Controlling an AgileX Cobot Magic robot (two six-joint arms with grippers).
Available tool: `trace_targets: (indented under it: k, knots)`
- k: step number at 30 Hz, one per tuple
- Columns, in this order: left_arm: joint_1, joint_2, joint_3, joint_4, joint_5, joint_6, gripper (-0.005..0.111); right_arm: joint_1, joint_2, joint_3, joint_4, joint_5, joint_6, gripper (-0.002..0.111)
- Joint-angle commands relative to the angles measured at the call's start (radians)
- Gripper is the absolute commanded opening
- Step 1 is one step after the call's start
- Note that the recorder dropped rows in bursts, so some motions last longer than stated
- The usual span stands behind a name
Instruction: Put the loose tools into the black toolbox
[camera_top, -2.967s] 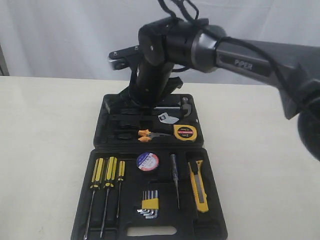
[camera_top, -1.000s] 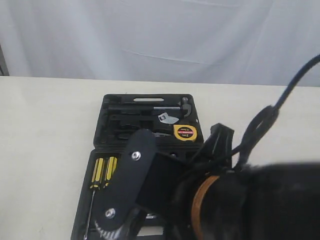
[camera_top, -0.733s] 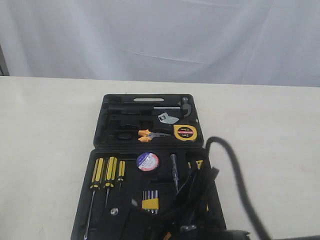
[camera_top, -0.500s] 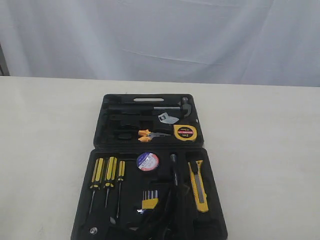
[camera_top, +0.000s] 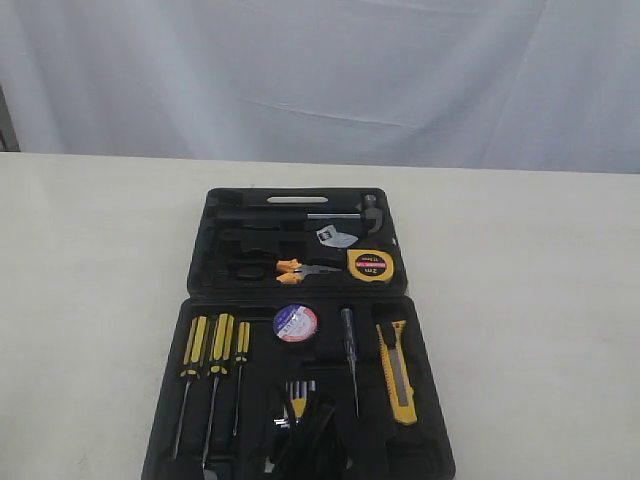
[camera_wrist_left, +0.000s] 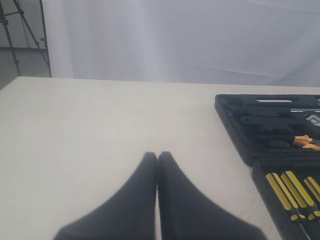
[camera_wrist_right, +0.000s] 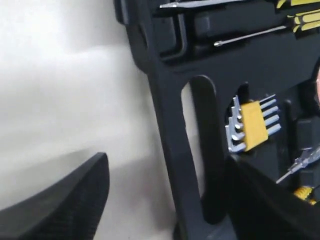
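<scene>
The black toolbox (camera_top: 432, 420) lies open, both halves flat. In its recesses rest the yellow tape measure (camera_top: 369, 264), the orange-black pliers (camera_top: 294, 267), the dark tape roll (camera_top: 295, 323) and the yellow-black utility knife (camera_top: 397, 371). My right gripper (camera_wrist_right: 167, 160) is open and empty, its fingers straddling the box's near rim by the handle slot (camera_wrist_right: 205, 150). A dark part of the right arm (camera_top: 305, 445) shows at the exterior view's lower edge. My left gripper (camera_wrist_left: 157, 156) is shut and empty over bare table, apart from the toolbox (camera_wrist_left: 260, 125).
Yellow-handled screwdrivers (camera_top: 212, 350) and a thin tester screwdriver (camera_top: 348, 345) lie in the near half. The hex key set (camera_wrist_right: 252, 122) sits by the right fingers. A hammer (camera_top: 345, 213) lies in the far half. A white curtain (camera_top: 320, 70) hangs behind the table.
The right arm has drawn back from over the box's far half, passed close to the camera, and sunk to the view's lower edge. The tools have stayed in their recesses.
</scene>
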Motion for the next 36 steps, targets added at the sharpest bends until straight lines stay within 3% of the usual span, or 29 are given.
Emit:
trace_targets:
  k: [1, 17, 25, 29, 36]
  knots:
    - [-0.002, -0.003, 0.002, -0.002, 0.0, -0.001, 0.0, 0.004, 0.042, 0.003, -0.07, 0.0, 0.059, 0.063]
    - [-0.002, -0.003, 0.002, -0.002, 0.0, -0.001, 0.0, -0.08, 0.123, 0.003, -0.165, -0.064, 0.134, 0.062]
    - [-0.002, -0.003, 0.002, -0.002, 0.0, -0.001, 0.0, -0.122, 0.123, 0.003, -0.217, -0.146, 0.14, 0.024]
    - [-0.002, -0.003, 0.002, -0.002, 0.0, -0.001, 0.0, -0.124, 0.123, 0.003, -0.217, -0.163, 0.14, 0.0]
    - [-0.002, -0.003, 0.002, -0.002, 0.0, -0.001, 0.0, -0.121, 0.119, 0.003, -0.208, -0.144, 0.129, 0.0]
